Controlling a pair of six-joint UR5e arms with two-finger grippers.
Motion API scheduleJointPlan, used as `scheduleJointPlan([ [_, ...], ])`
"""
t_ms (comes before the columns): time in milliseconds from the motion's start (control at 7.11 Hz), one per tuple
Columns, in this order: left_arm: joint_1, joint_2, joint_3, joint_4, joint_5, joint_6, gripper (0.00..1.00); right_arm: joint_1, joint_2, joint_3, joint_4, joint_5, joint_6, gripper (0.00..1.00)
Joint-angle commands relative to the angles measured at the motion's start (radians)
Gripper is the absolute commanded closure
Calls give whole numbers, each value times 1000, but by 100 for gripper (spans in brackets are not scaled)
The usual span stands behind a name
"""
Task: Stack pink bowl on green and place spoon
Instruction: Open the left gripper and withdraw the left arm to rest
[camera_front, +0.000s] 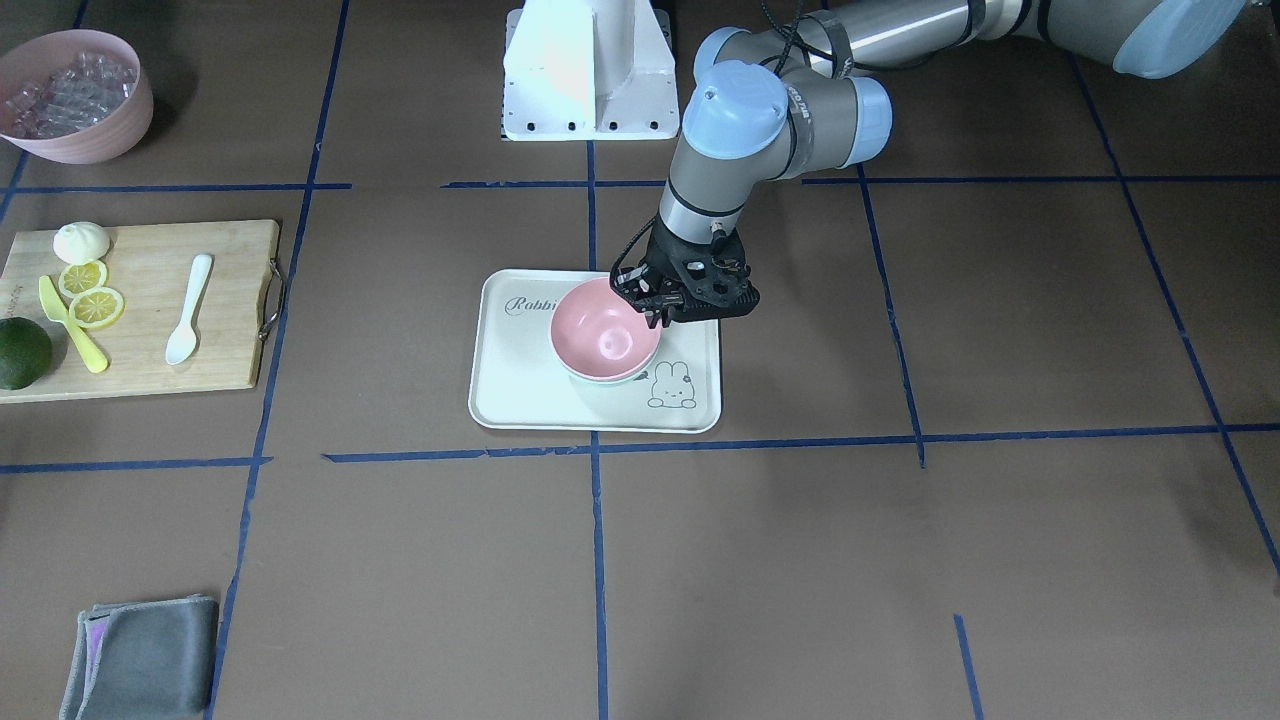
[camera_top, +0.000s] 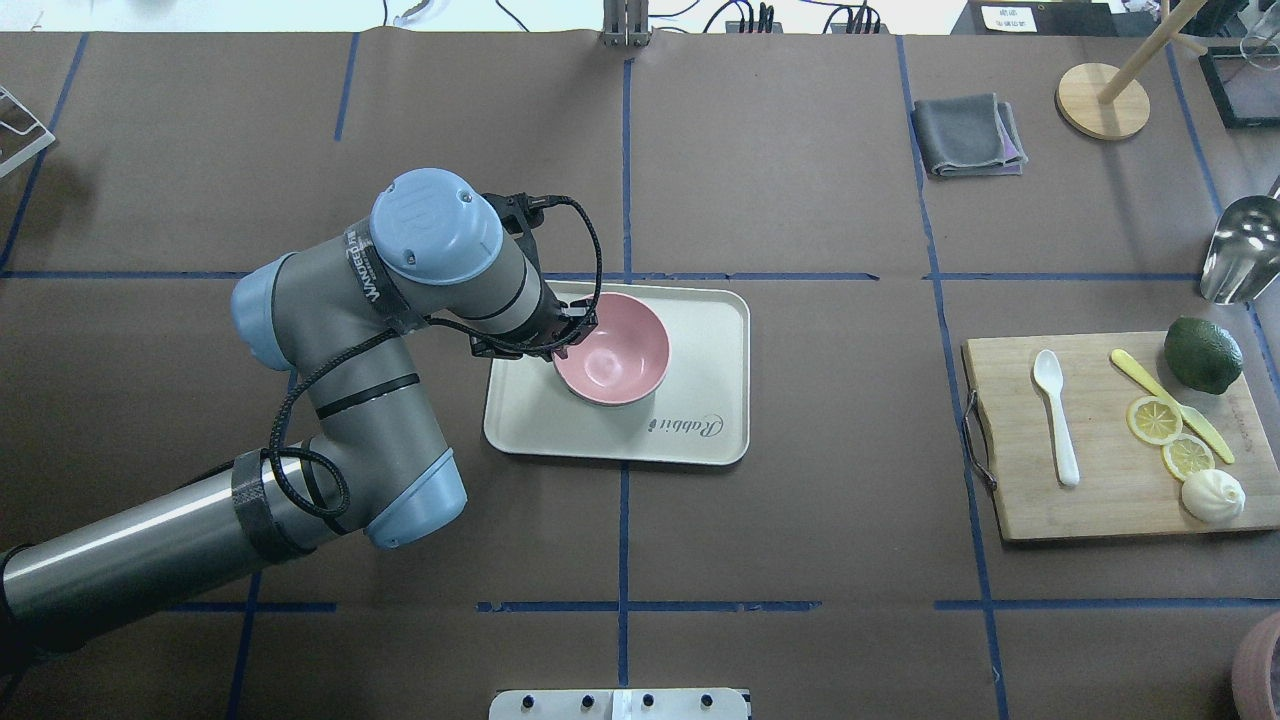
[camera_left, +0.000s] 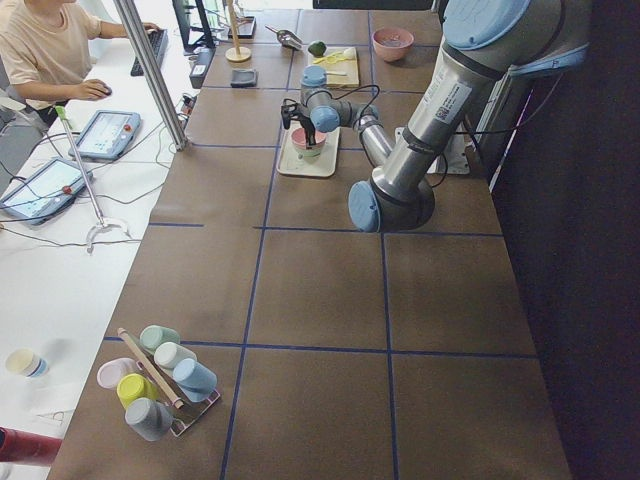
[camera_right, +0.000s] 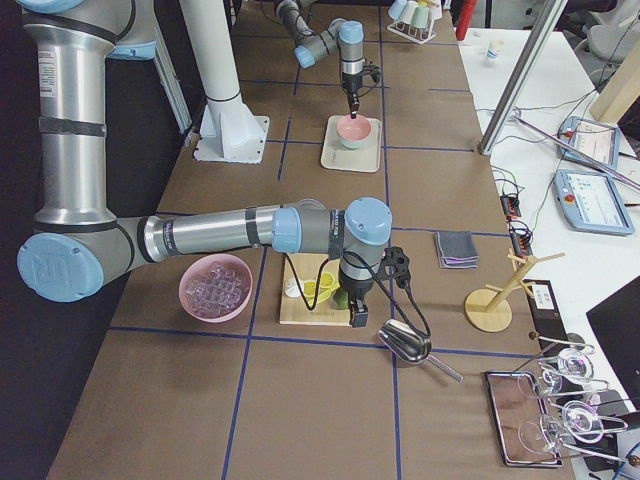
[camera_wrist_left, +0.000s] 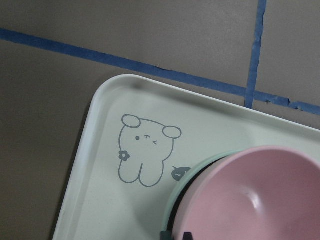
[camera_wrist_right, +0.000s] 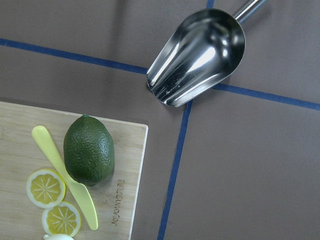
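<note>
Pink sits in mint: the pink bowl (camera_top: 610, 350) is nested upright in the green bowl (camera_wrist_left: 210, 161), both on the cream tray (camera_top: 700, 420), near the tray's middle as the overhead view shows it. Only a thin green rim shows under the pink one, so the stacking part looks done.

At the pink bowl's left rim is the left gripper (camera_top: 572, 332), pointing down. In its wrist view two dark fingertips straddle the rim, one inside and one outside. Whether they pinch the wall or stand just clear of it I cannot tell.

The bowl looks like hard, smooth, thin-walled plastic, probably light and a little slick. The rim is the natural place to hold it, and a sideways tug could drag both bowls across the tray.

Well to the right of the tray, the white spoon (camera_top: 1055, 415) lies flat on the wooden cutting board (camera_top: 1100, 500), its bowl end pointing away from the robot. It looks light, stiff and glossy, and it lies low against the wood. The narrow handle near its middle seems the best place to pinch, with the fingers across its width and close to the board.

Farther from the tray, the right gripper (camera_right: 357, 315) hangs over the board's far edge. It shows only from the side, so its opening cannot be judged.
</note>
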Motion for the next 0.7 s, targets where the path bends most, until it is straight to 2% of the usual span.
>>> scheduleJointPlan([
  [0,0,1,-1,0,-1,1,73,0,0,0,0,-1,0,0],
  [141,-3,-1,-15,3,-1,4,45,0,0,2,0,1,0,0],
  [281,-26,2,-20,6,-4,7,1,0,1,5,0,3,11,0],
  [422,-84,4,-49,83,-51,65,0,0,7,29,0,7,17,0],
  [562,-144,40,-131,210,-109,207,0,-5,9,57,0,19,58,0],
])
